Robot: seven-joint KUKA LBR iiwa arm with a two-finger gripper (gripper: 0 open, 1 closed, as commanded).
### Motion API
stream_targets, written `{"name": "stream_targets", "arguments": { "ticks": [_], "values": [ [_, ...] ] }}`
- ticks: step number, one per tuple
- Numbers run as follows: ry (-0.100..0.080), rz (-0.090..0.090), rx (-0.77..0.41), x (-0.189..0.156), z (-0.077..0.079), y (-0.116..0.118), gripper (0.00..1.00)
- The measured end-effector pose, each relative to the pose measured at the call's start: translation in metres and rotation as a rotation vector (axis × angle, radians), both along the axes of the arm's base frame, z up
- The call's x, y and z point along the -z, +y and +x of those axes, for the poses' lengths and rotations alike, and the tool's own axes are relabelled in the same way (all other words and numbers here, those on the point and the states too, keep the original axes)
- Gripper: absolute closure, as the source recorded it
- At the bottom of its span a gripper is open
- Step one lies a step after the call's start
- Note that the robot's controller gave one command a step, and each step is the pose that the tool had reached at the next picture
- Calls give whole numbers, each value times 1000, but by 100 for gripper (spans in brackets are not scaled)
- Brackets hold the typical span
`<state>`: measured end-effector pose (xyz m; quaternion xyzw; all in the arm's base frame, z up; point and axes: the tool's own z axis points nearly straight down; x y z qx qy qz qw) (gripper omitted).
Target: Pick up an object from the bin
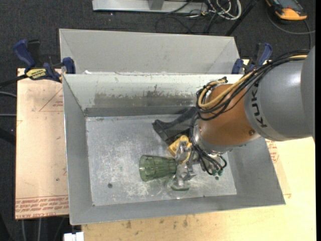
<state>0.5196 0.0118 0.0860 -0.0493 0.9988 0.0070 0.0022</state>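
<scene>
A clear green glass lies on its side on the bin floor, near the front and slightly right of the middle. My gripper reaches down right beside the glass's right end, touching or almost touching it. A small yellow thing sits just above the gripper, partly hidden by it. Behind that, a dark grey floppy piece lies towards the back wall, its right part covered by the arm.
The orange-covered wrist with its cables hangs over the right half of the bin. Bare scratched metal floor stretches left of the glass, up to the bin's sloping left wall.
</scene>
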Motion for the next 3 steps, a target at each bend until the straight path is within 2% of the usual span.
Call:
{"name": "stream_targets", "arguments": {
  "ticks": [1, 2, 3],
  "values": [
    [7, -4, -4, -4, -3, 1, 100],
    [1, -10, -10, -34, 4, 2, 100],
    [7, -13, 0, -89, 1, 5, 100]
  ]
}}
